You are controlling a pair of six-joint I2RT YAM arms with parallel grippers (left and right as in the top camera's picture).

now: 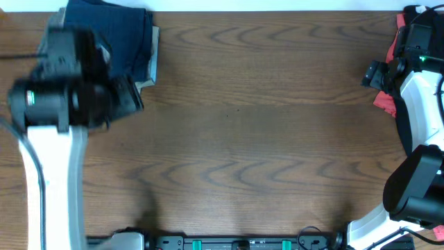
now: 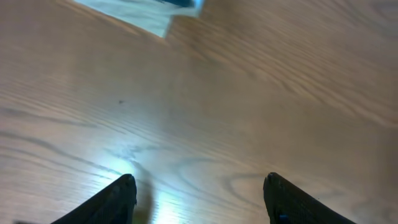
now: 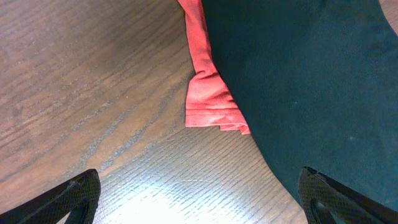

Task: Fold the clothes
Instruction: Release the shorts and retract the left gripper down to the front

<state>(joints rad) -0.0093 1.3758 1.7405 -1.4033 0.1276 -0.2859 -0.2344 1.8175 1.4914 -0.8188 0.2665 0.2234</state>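
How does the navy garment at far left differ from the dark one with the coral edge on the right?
The navy shorts sit far left as a compact stack over pale fabric; the dark garment lies at the right edge, showing coral-red trim. The left fingers, open, frame bare wood beside the shorts; the right fingers, open, frame the dark garment's trim. Both garments rest on the table, ungripped.

The broad middle of the wooden table [image 1: 263,118] lies bare, leaving open passage from front edge to back. At the back left corner the folded navy shorts [image 1: 121,35] and the left arm [image 1: 55,173] above them block the way. Along the right edge the black garment with coral-pink edge [image 3: 311,81] and the right arm [image 1: 420,97] take up the room.
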